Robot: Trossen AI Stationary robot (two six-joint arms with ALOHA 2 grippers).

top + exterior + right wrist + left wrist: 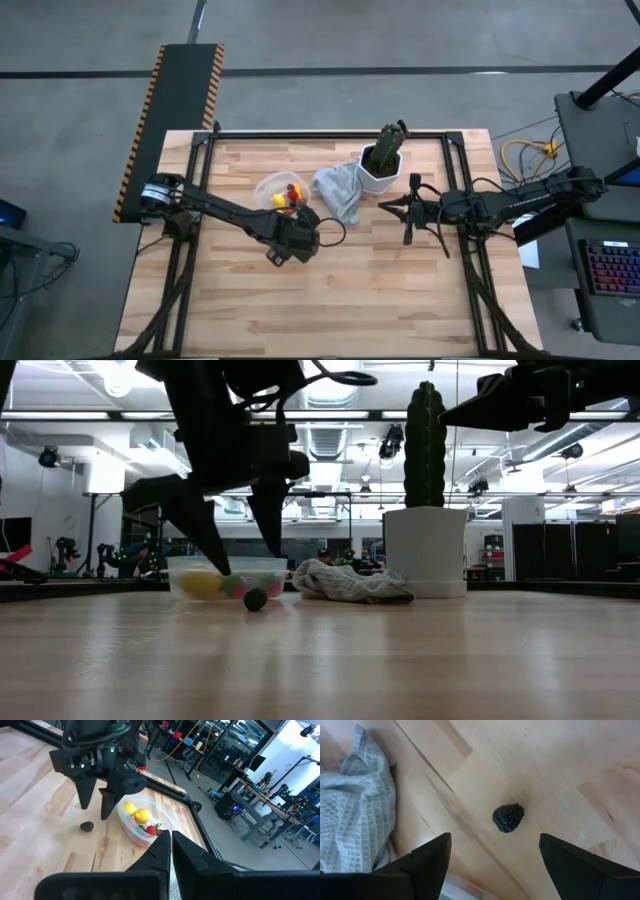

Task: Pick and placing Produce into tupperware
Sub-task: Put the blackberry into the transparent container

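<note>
- The left gripper (94, 809) hangs above the wooden table (350, 300) with its two dark fingers (431, 861) spread wide apart and holding nothing.
- Directly below the gap between those fingers lies a dark brown bumpy fruit piece (508, 817), resting on the bare wood and touching neither finger; in the low view it sits on the table (255, 599) just in front of the container.
- Just beside this gripper, toward the table's far edge, stands the clear tupperware (277, 189); two yellow lemon-like pieces (142, 815) and red strawberry-like pieces (152, 828) lie inside it.
- To one side of the gripper, close to the dark piece but not touching it, lies a crumpled grey waffle-weave cloth (355, 815), between the tupperware and the white pot.
- Beyond the cloth stands the white hexagonal pot (379, 177) with a green cactus-like plant (425, 445) upright in it.
- The right gripper (384, 205) waits raised above the table on the other side of the cloth, just beside the pot, well apart from the dark piece; its fingers are pressed together, holding nothing.
</note>
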